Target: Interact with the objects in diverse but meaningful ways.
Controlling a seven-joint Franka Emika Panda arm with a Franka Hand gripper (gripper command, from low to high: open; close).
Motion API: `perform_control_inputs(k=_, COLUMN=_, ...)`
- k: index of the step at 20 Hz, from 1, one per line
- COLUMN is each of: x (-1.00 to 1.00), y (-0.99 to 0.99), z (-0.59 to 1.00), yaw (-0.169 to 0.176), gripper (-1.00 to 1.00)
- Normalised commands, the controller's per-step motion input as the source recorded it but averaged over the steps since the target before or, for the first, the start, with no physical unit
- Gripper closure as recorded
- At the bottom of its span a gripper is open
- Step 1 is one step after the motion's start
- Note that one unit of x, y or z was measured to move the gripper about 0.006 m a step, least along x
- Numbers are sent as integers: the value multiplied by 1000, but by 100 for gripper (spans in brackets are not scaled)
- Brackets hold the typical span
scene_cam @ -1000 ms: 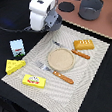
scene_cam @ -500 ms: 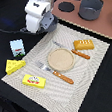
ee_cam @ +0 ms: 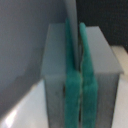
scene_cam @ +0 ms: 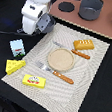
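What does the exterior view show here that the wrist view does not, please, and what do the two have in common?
Only the exterior view shows the layout: the placemat carrying the plate, bread loaf, fork and flat yellow box, with the cheese wedge and milk carton beside it, and a grey pot behind. Only the wrist view shows, close up, the green finger pads pressed together on a thin grey strip. Both views take in the gripper; the exterior view sees only its body, not its jaws.
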Motion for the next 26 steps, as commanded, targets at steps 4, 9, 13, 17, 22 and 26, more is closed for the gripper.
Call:
perform_control_inputs(k=4, x=-254, y=-166, z=-138, yaw=0, gripper=-100)
perform_control_inputs(k=9, x=-120, y=-126, z=49, yaw=0, gripper=-100)
perform_control_inputs(k=13, x=129, y=-9, z=737, yaw=-58, gripper=-100)
perform_control_inputs(k=17, x=399, y=0, z=946, yaw=-100, gripper=-100)
perform_control_inputs(k=22, x=777, y=0, z=732, yaw=-91, gripper=-100)
perform_control_inputs(k=26, x=890, y=0, z=455, yaw=-42, gripper=-100)
